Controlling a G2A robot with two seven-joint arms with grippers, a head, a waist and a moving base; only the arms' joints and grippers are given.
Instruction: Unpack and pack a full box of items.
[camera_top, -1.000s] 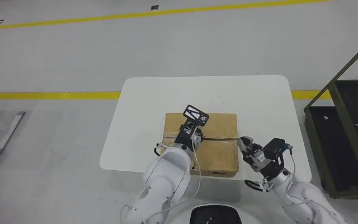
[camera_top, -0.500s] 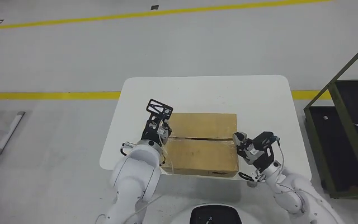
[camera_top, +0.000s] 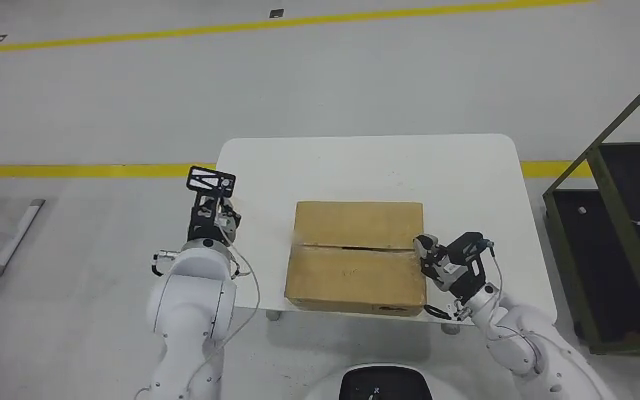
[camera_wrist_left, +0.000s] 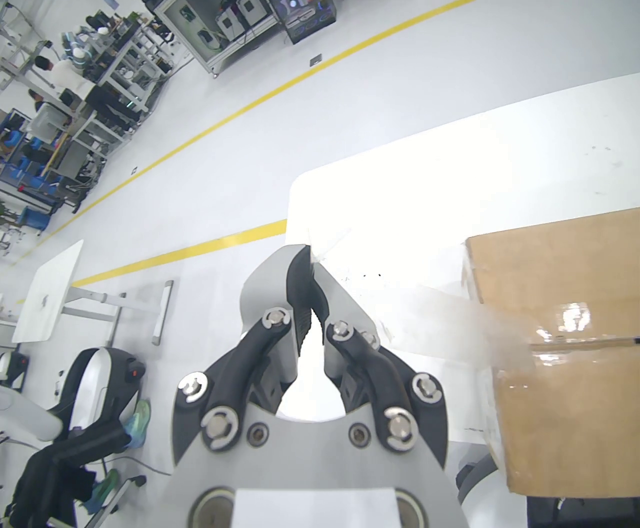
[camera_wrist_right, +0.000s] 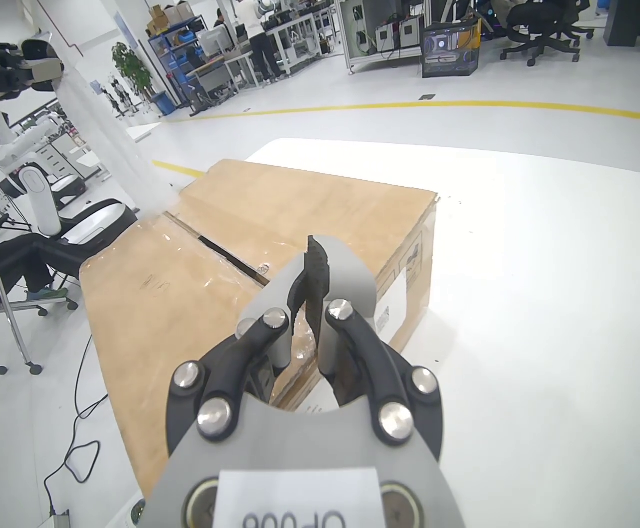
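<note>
Left pincer (camera_wrist_left: 310, 265) is clamped on a strip of clear tape (camera_wrist_left: 440, 315), stretched from the cardboard box (camera_top: 355, 265) seam out to the counter's (camera_top: 450, 170) left edge. The box sits mid-counter, flaps down. Right pincer (camera_wrist_right: 315, 260) is closed on nothing at the box's right end. Watch it: that tape could snap or slip free, or drag the box sideways if nothing braces it.

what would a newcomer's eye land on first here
A brown cardboard box sits in the middle of the white table, its flaps closed along a centre seam. The left gripper, off one end of the box, pinches a strip of clear tape stretched from that seam. The right gripper is shut at the box's opposite end.
</note>
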